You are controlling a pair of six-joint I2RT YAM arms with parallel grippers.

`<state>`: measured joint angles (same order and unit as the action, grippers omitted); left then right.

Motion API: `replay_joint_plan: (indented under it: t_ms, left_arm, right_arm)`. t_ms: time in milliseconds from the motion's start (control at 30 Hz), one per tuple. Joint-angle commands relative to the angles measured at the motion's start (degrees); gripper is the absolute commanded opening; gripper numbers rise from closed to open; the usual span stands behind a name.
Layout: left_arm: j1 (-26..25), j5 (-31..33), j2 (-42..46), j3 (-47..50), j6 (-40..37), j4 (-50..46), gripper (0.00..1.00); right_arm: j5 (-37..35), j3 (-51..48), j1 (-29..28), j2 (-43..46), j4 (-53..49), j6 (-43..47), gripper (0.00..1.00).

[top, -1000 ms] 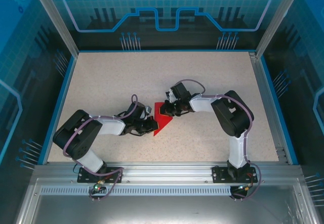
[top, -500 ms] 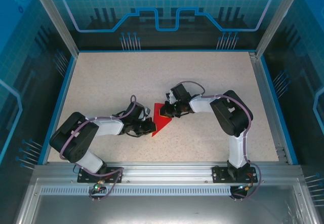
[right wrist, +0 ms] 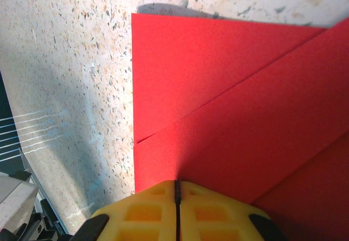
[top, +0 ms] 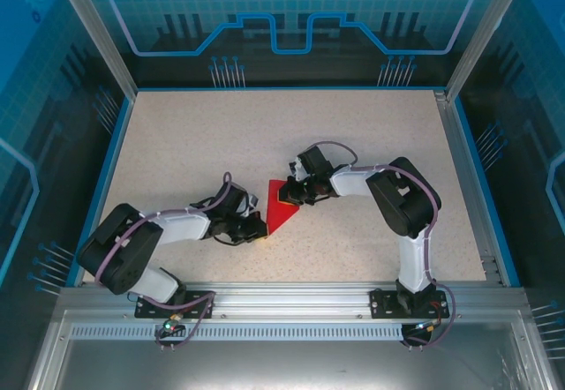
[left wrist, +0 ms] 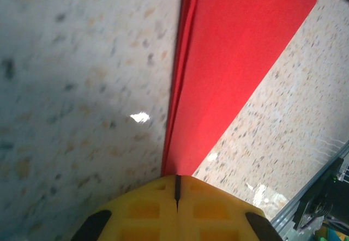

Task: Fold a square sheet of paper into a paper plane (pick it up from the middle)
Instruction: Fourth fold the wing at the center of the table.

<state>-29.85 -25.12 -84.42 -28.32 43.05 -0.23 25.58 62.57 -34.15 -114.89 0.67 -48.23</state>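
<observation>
2 end effectors [left wrist: 177, 182] [right wrist: 177, 185] press down on the creased paper [top: 282, 217].

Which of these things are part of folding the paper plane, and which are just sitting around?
For the job: red paper, already folded; left hand and right hand, both pressing on it.
Just around: speckled table, metal rail at the front, blue walls.

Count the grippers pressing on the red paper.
2. The left gripper presses on the paper's near tip, on the left; the right gripper presses on its wide far part, on the right.
</observation>
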Motion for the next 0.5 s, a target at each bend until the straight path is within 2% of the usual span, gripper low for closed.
replay_joint_plan:
  t_ms: [0,233,300,467]
  left_arm:
    - [-0.5,-0.6,1.2,4.3,-1.0,-17.0,0.04]
    - [-0.4,1.0,9.9,1.9,0.0,-19.5,0.05]
    - [-0.3,2.3,12.9,0.1,0.4,-19.5,0.08]
    - [1.3,2.3,12.5,-4.1,1.7,-13.4,0.15]
  right_arm:
    - [-6.1,-1.9,0.3,-3.4,-3.8,-0.4,0.08]
    - [-5.7,-1.6,0.0,-3.5,-3.7,-0.6,0.08]
    - [-6.0,-1.5,-0.1,-3.5,-3.8,-0.5,0.08]
    - [-5.6,-1.3,-0.3,-3.8,-3.5,-0.8,0.08]
